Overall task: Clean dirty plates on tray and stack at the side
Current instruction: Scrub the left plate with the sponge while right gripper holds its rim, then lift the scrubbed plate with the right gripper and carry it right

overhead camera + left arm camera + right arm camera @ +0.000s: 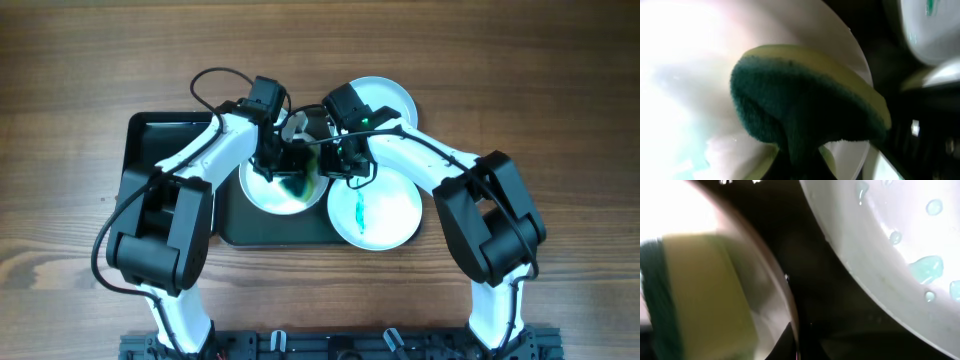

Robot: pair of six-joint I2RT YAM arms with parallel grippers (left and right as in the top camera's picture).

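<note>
A white plate [268, 192] smeared teal lies on the dark tray [270, 232]. My left gripper [297, 168] is shut on a green-and-yellow sponge [805, 100] and presses it onto this plate [685, 75]. My right gripper [335, 160] is shut on the plate's right rim [782, 287], with the sponge [695, 295] showing beyond it. A second pale plate [385, 215] with a teal streak lies at the tray's right edge. A third white plate [392, 98] lies at the back right, its wet face showing in the right wrist view.
A smaller black tray [160, 140] sits to the left of the dark tray, under my left arm. Bare wood-grain tabletop [560, 120] lies on both sides and at the back. Both arms meet over the tray's middle.
</note>
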